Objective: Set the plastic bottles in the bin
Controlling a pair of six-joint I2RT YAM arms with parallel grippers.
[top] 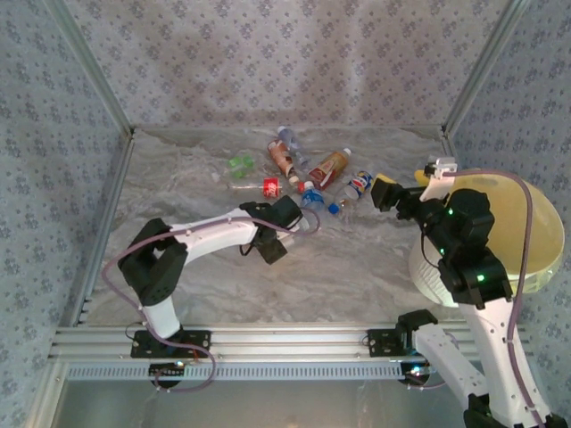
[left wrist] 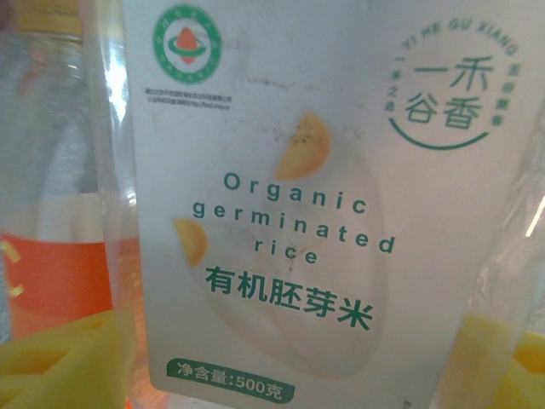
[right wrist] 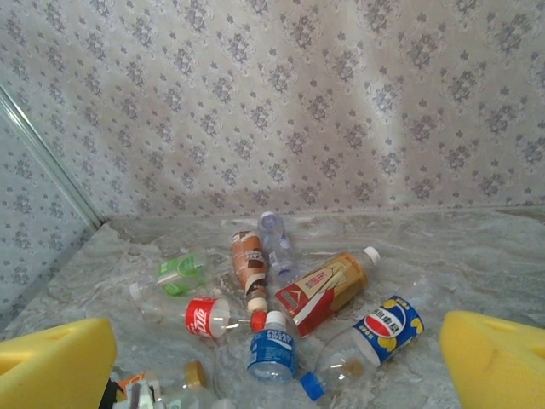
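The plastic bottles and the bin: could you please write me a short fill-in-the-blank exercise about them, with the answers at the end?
1. In the left wrist view, the label of the white-labelled bottle reads "Organic germinated ____" in English.
2. In the right wrist view, the Pepsi bottle has a ____ cap.
3. In the top view, the bin stands at the ____ edge of the table.
Answers: rice; blue; right.

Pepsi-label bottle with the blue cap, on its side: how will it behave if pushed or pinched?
The Pepsi bottle lies on its side, so a sideways push would likely roll it. Its clear body looks empty: probably light, easily shoved. Smooth clear walls may flex or slip when pinched.
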